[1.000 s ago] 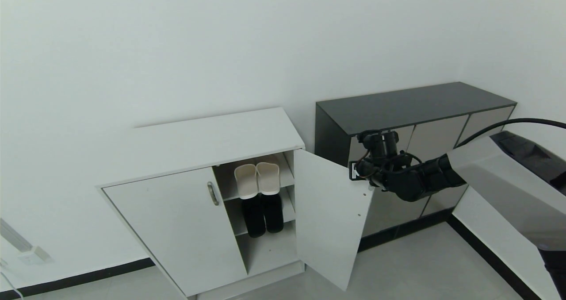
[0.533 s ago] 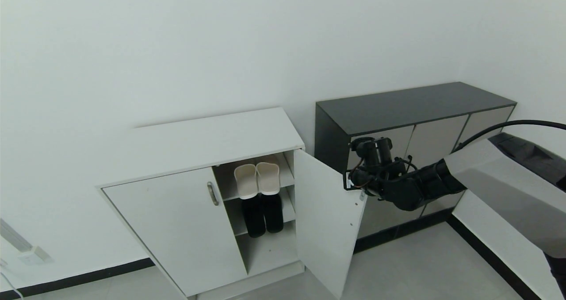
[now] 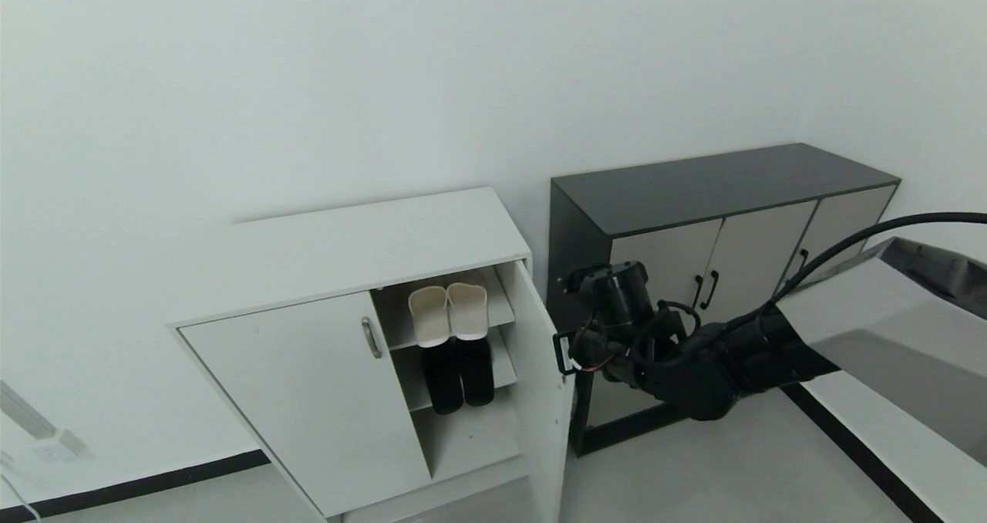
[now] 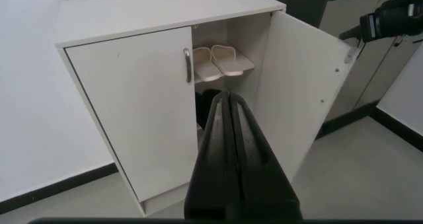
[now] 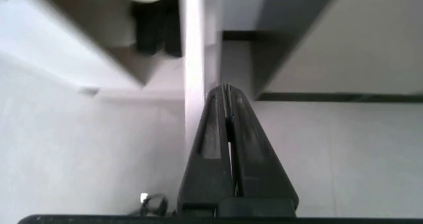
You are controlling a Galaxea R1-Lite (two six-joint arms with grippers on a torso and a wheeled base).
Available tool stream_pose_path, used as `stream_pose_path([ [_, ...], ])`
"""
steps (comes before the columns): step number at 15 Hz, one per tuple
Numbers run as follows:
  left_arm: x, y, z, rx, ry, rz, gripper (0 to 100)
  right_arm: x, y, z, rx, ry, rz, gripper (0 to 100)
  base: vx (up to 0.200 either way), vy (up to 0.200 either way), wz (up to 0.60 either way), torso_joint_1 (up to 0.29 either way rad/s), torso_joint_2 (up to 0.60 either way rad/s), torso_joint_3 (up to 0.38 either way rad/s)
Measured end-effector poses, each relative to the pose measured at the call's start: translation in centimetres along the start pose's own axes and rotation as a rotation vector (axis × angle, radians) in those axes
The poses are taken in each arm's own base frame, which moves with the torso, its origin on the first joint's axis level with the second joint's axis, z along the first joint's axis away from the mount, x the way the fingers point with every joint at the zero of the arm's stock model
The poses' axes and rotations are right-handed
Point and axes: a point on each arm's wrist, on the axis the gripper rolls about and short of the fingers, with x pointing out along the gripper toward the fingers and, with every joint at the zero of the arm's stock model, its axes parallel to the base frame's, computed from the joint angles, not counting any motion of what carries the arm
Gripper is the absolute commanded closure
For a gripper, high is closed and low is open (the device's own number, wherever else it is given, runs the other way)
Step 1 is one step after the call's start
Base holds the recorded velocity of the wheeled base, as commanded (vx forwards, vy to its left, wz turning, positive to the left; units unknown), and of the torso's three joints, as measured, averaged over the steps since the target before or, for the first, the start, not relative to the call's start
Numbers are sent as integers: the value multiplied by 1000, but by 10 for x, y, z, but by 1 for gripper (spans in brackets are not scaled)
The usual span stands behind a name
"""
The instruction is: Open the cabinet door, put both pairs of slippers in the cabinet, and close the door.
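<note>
Head view puts the right gripper (image 3: 565, 353), fingers together and empty, against the outer face of the half-open right door (image 3: 544, 384) of the white wooden cabinet (image 3: 370, 245). Left wrist view shows the left gripper (image 4: 229, 100) closed and empty, in front of the cabinet. Inside, cream slippers (image 3: 449, 313) lie on the top shelf and black slippers (image 3: 461, 376) on the shelf below.

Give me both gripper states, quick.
Left gripper: closed, empty.
Right gripper: closed, empty, at the door edge.

No readable text, labels, numbers or signs on anything here.
</note>
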Motion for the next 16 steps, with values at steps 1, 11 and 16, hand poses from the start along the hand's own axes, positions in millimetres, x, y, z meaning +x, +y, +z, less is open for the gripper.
stream_pose_path([
  [1, 0, 0, 0, 0, 0, 0, 100, -8, 9, 1, -8, -16, 25, 100, 0, 0, 0, 0, 0, 0],
  [11, 0, 0, 0, 0, 0, 0, 100, -45, 22, 10, -41, -93, 82, 100, 0, 0, 0, 0, 0, 0],
  [16, 0, 0, 0, 1, -1, 0, 100, -49, 23, 10, -41, -94, 91, 100, 0, 0, 600, -1, 1, 4],
])
